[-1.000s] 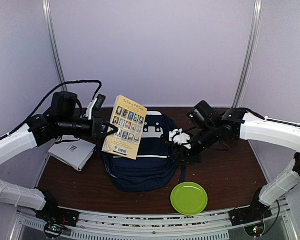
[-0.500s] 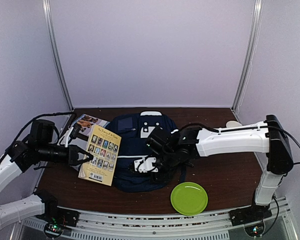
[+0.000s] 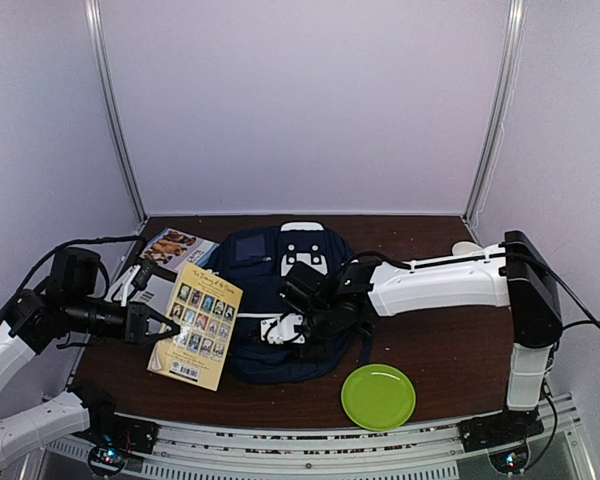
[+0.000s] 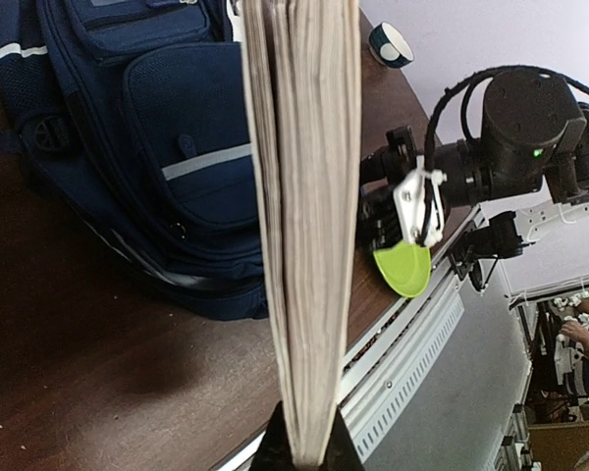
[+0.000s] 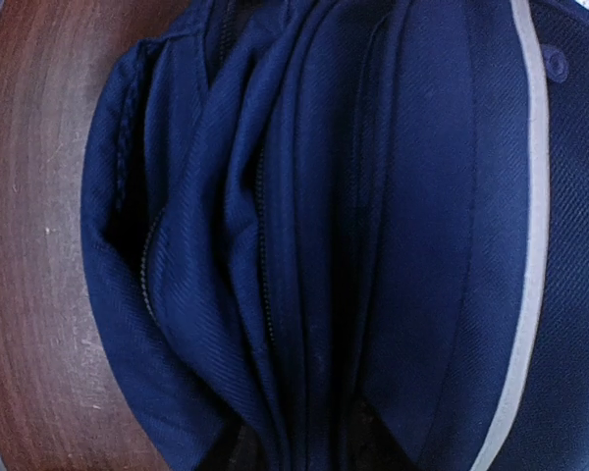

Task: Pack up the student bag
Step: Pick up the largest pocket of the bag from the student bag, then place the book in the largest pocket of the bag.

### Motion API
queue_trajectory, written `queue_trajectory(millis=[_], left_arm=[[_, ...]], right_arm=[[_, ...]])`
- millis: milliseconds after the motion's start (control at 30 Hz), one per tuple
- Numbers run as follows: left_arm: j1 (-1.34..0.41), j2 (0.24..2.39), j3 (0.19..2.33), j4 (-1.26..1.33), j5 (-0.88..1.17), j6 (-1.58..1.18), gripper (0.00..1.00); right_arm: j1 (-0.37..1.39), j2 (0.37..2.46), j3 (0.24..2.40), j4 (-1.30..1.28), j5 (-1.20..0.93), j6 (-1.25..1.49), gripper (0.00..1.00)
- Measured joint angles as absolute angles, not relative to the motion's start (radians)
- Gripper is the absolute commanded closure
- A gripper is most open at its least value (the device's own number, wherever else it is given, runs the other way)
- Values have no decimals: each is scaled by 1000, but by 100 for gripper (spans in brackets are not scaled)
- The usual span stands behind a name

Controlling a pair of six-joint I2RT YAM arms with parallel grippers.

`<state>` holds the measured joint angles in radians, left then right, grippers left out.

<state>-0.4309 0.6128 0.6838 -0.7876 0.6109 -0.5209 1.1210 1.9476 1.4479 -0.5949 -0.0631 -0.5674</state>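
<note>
Roughly centred on a dark table (image 3: 450, 340) lies the navy bag (image 3: 260, 270), flat and limp, with its white patch toward the far wall. No open compartment shows in any view. If its mouth is not pulled wide, anything pushed in would likely jam against the cloth and shove the bag along the table.

The right arm (image 3: 440, 282) stretches low across from the right, its wrist bent down over the bag's near half. The left arm (image 3: 20, 320) is folded at the left edge, its forearm level and pointing right.

A yellow book (image 3: 195, 325) hangs just left of the bag, its cover tilted toward the overhead camera. Held by one thin edge, it could swing or slip on the way over. A second book (image 3: 170, 245) lies flat behind it. A green plate (image 3: 378, 397) sits near the front edge.

The left gripper (image 3: 160, 322) is clenched on the yellow book's edge. The right gripper (image 3: 292, 328) is down against the bag's folds. I cannot tell whether its jaws are pinching fabric. If they miss, the bag will probably not open.
</note>
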Motion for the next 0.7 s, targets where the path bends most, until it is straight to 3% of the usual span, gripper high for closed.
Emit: queue_trajectory(millis=[133, 300, 700], left_arm=[[-431, 614, 685, -803, 633, -508, 100], [-431, 615, 684, -794, 747, -483, 100], [-431, 609, 660, -713, 925, -469, 100]], right_arm=[[1080, 1934, 1468, -603, -101, -534, 100], [1017, 1885, 1526, -672, -155, -511, 100], [850, 1901, 2039, -808, -181, -412, 100]])
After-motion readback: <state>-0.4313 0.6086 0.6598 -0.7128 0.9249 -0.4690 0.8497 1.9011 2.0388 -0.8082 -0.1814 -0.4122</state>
